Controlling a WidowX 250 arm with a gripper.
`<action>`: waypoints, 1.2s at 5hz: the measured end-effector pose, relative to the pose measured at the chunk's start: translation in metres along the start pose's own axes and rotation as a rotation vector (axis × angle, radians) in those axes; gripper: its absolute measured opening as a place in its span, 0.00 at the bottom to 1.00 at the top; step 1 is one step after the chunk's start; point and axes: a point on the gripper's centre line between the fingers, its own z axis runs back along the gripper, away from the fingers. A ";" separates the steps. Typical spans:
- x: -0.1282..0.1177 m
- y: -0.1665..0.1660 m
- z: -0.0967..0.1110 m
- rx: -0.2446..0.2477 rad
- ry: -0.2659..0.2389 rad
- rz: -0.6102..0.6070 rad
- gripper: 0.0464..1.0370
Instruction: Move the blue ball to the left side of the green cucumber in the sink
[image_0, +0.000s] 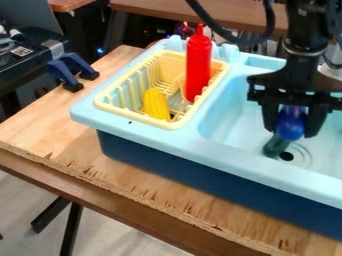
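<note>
Gripper is hanging over the basin of the light-blue toy sink, pinching a blue-and-green toy between its two fingers; toy's green end is pointing down, just beside the drain, toward the basin's near edge; can't tell if it's touching the bottom; yellow basket is sitting at the sink's left end, holding a red bottle upright by its right edge and yellow corn near its front edge.
</note>
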 end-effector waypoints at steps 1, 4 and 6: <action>0.004 0.010 0.000 0.014 0.008 0.018 0.64; -0.004 0.047 -0.027 0.005 0.067 0.154 0.64; -0.005 0.054 -0.037 -0.064 0.092 0.212 0.69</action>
